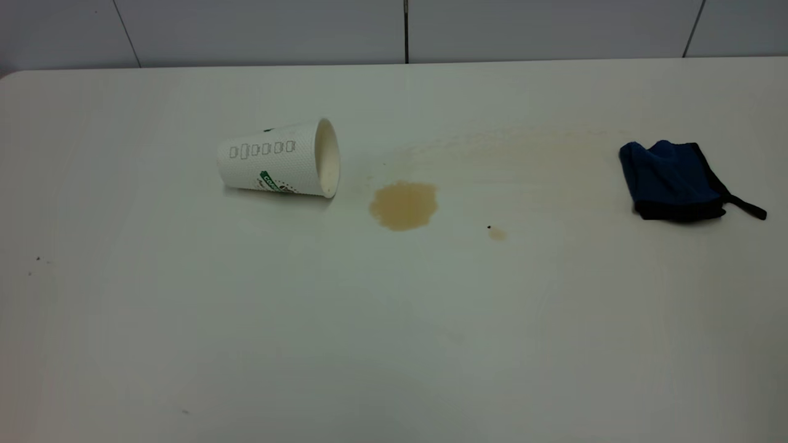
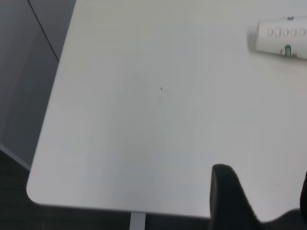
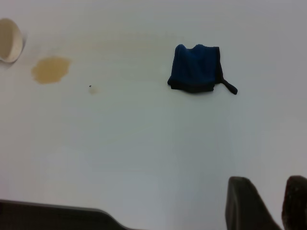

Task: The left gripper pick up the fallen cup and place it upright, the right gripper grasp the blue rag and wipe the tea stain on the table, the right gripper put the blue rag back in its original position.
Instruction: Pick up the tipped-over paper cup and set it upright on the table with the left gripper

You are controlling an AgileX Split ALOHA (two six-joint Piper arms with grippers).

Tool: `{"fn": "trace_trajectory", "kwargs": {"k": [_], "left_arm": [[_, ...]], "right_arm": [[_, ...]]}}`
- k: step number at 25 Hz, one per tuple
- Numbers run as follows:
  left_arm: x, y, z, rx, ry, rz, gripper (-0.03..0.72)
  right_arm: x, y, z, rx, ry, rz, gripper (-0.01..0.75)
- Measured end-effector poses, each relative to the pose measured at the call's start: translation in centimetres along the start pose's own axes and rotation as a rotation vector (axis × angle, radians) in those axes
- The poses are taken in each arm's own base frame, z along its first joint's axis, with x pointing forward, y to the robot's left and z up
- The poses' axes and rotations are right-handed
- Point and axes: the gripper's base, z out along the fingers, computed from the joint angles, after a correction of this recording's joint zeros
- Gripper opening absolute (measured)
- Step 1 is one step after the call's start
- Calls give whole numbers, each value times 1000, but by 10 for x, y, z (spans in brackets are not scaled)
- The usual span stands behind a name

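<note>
Tea stain (image 1: pixel 404 205) beside fallen cup (image 1: pixel 280 159), green lettering unreadable; both grippers part open

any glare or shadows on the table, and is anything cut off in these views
Exterior view: even, soft light, no hard glare; the fallen cup casts a faint shadow on the table. Left wrist view: the cup is cut by the frame edge, left gripper a dark shape. Right wrist view: blue rag whole, cup cropped, right gripper dark.
</note>
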Motion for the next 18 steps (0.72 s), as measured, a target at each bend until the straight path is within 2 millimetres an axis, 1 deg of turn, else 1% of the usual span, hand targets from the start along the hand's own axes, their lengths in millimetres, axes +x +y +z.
{"fn": "trace_trajectory", "kwargs": {"k": [2, 4, 5, 8, 10, 12, 13, 16, 18], "left_arm": [[-28, 0, 5, -9, 11, 18, 405], [-63, 0, 19, -13, 39, 51, 431], [-80, 0, 24, -13, 46, 60, 455], [-128, -2, 54, -9, 141, 88, 547], [-154, -5, 83, -4, 223, 102, 612], [-176, -11, 113, -1, 286, 139, 653], [-185, -15, 131, -4, 320, 162, 667], [-203, -38, 185, -14, 413, 247, 681], [-207, -64, 224, -29, 486, 315, 682]], "right_arm": [[0, 0, 0, 0, 0, 0, 237], [0, 0, 0, 0, 0, 0, 237], [0, 0, 0, 0, 0, 0, 237], [0, 0, 0, 0, 0, 0, 237], [0, 0, 0, 0, 0, 0, 237], [0, 0, 0, 0, 0, 0, 237], [0, 0, 0, 0, 0, 0, 237], [0, 0, 0, 0, 0, 0, 237], [0, 0, 0, 0, 0, 0, 237]]}}
